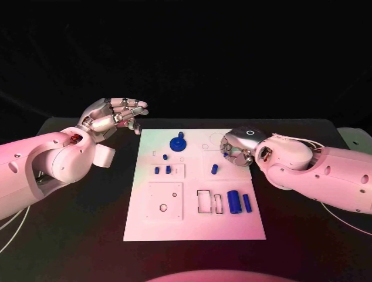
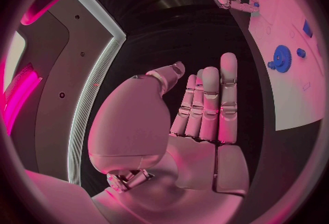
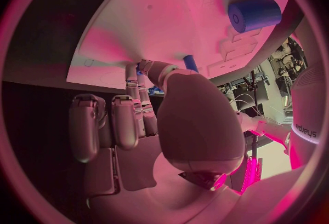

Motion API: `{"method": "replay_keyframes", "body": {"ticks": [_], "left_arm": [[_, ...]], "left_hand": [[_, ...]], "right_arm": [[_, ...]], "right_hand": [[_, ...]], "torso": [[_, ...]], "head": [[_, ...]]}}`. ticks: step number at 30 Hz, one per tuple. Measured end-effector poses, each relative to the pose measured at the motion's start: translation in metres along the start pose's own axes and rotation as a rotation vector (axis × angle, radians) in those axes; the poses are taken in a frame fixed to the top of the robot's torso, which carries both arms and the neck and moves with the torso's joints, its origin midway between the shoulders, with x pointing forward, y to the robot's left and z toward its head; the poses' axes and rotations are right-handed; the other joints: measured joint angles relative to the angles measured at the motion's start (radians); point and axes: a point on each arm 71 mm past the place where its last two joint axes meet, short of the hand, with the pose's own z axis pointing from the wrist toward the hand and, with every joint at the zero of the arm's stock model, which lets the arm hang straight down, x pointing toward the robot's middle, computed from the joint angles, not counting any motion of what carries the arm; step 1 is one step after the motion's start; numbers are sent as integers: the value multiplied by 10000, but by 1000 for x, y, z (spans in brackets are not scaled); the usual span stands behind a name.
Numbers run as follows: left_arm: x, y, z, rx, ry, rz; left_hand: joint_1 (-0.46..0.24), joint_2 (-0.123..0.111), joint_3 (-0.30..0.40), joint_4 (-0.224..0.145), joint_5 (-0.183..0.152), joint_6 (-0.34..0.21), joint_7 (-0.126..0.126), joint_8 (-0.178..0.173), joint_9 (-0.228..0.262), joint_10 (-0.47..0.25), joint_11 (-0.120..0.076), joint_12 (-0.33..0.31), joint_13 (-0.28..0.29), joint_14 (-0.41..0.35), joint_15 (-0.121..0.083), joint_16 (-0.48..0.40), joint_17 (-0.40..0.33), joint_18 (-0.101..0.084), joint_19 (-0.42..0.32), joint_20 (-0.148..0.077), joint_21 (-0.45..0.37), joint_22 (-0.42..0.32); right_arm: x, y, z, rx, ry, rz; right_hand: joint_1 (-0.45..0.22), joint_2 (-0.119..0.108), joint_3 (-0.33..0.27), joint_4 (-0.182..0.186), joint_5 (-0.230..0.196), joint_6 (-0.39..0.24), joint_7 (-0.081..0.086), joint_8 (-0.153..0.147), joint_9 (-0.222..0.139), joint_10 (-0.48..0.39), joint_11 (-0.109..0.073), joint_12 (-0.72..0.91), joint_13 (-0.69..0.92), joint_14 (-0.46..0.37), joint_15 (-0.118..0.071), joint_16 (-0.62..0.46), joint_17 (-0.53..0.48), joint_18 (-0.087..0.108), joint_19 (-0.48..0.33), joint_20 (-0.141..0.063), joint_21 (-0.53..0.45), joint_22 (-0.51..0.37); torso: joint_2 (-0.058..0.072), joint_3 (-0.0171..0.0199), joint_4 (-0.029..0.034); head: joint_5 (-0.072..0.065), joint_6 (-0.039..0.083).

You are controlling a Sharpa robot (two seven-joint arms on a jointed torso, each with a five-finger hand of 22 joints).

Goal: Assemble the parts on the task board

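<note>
My left hand (image 1: 114, 119) hangs empty off the task board's (image 1: 195, 226) far left corner, fingers loosely apart. Right hand (image 1: 237, 148) reaches onto the flat white board near a small blue peg (image 1: 215, 169); can't tell its grip. Toothed blue gear (image 1: 178, 143), smooth cylinder (image 1: 234, 202) lie on the board.

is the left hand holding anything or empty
Empty. The left hand hangs beside the task board, off its far left corner, fingers partly curled and nothing in its palm.

Black table (image 1: 84, 235), white task board (image 1: 195, 226) flat at ctr
</note>
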Motion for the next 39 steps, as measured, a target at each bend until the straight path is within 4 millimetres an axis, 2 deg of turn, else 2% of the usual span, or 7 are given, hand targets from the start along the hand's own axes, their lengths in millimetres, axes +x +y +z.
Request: {"method": "replay_keyframes", "body": {"ticks": [13,15,22,39], "left_arm": [[0,0,0,-73,8,-3],[0,1,0,-84,7,-3],[0,1,0,-109,-4,3],[0,1,0,-155,-10,8]], "left_hand": [[0,0,-27,-27,0,-36,36,0,-8,-39,38,0,-1,-35,35,39,-10,-1,0,0,-37,-19],[0,0,-27,-27,0,-36,36,0,-8,-39,38,0,-1,-35,35,39,-10,-1,0,0,-37,-19],[41,41,-27,-27,0,-37,36,0,-8,-39,38,0,-1,-35,34,38,-9,-2,38,38,-37,-28],[41,41,-27,-27,0,-36,35,0,-16,-75,74,0,-2,-35,35,38,-9,-2,37,38,-37,-27]], "right_arm": [[0,2,2,2,-20,-125],[1,3,2,-6,-27,-139],[1,3,0,-5,-93,-157],[-3,5,-5,-56,-494,-67]], "right_hand": [[63,66,152,-151,8,61,-30,40,91,108,-70,38,10,-33,-41,98,80,1,-23,-23,108,-2],[75,139,182,-182,61,99,-28,82,99,108,-70,37,10,1,-75,98,80,-109,-38,-38,108,-2],[52,269,221,-223,60,99,-30,111,147,186,-64,34,25,1,-75,144,111,-108,-38,-38,192,-2],[-48,389,247,-250,-37,132,-57,152,229,224,-98,17,54,1,-75,177,109,-104,-37,-38,282,4]], "torso": [[-2,-7,3],[-4,-7,4],[-9,-2,6],[-8,-6,-3]], "head": [[-28,-27],[-29,-33],[-31,-36],[-67,1]]}}
